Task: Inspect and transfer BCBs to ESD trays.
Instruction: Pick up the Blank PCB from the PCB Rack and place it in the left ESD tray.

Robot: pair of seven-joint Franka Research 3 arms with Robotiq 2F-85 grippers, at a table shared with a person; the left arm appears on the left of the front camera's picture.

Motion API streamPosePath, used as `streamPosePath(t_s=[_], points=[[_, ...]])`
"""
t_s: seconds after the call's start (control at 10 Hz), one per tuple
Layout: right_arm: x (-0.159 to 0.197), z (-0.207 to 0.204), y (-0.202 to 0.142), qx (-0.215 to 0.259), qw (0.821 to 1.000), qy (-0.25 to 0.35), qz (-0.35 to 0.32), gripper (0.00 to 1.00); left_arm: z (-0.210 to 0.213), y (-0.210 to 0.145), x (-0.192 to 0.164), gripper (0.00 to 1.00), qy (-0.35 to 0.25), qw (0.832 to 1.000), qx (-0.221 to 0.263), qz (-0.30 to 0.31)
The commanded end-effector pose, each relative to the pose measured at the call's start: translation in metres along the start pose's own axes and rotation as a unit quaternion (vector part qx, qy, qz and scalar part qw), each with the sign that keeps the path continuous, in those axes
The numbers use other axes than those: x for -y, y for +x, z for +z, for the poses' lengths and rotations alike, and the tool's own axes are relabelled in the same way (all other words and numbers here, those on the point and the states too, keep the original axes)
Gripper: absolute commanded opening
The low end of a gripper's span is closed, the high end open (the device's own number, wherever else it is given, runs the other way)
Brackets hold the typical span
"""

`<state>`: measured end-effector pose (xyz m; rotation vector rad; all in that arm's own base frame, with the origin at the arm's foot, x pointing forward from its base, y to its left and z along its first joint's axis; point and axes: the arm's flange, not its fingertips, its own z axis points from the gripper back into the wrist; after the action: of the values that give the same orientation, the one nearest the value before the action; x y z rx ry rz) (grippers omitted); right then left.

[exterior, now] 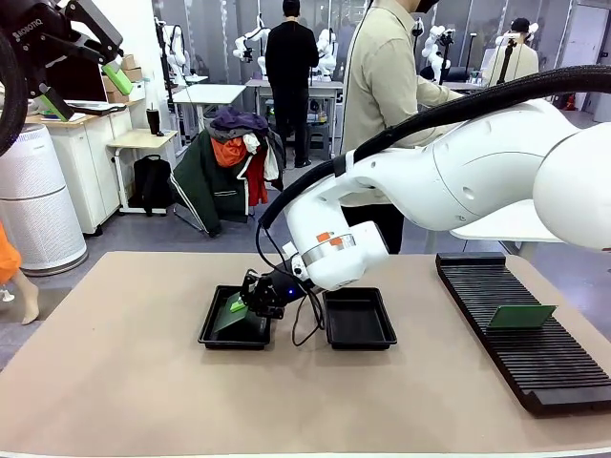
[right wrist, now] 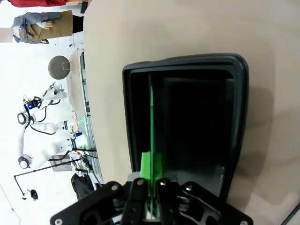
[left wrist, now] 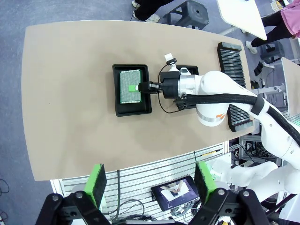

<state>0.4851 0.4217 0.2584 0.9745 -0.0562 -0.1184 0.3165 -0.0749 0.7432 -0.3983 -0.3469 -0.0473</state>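
Right pincer clamped on a BCB inside one ESD tray.
Left wrist view shows the board's green face; right wrist view shows it edge-on; left pincer hangs wide above the surface.

Black ribbed rack at right on the tan table, perhaps a coat pile beyond
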Motion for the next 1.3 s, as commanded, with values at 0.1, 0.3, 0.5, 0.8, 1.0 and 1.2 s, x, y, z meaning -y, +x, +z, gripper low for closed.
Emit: streamPosePath(t_s=[0.1,0.3,0.5,0.8,1.0,1.2], points=[[0.001,0.002,-0.001,0.004,1.000,0.004,0.000,0.02,0.000,-0.001,-0.001,1.00,0.003,1.000,-0.002,0.001],[0.001,0.002,-0.001,0.004,1.000,0.004,0.000,0.02,0.000,-0.001,-0.001,1.00,0.003,1.000,-0.002,0.001],[-0.006,0.001,0.000,0.002,1.000,-0.016,-0.001,0.02,0.000,-0.001,-0.001,1.00,0.003,1.000,-0.002,0.001],[-0.027,-0.009,0.004,-0.002,0.998,-0.056,0.004,0.10,0.000,-0.001,-0.001,1.00,0.003,1.000,-0.002,0.001],[-0.038,-0.009,0.005,-0.001,0.997,-0.072,0.004,0.25,0.000,-0.001,-0.001,1.00,0.003,1.000,-0.002,0.001],[-0.049,-0.010,0.006,-0.003,0.995,-0.095,0.005,0.44,0.000,-0.001,-0.001,1.00,0.003,1.000,-0.002,0.001]])
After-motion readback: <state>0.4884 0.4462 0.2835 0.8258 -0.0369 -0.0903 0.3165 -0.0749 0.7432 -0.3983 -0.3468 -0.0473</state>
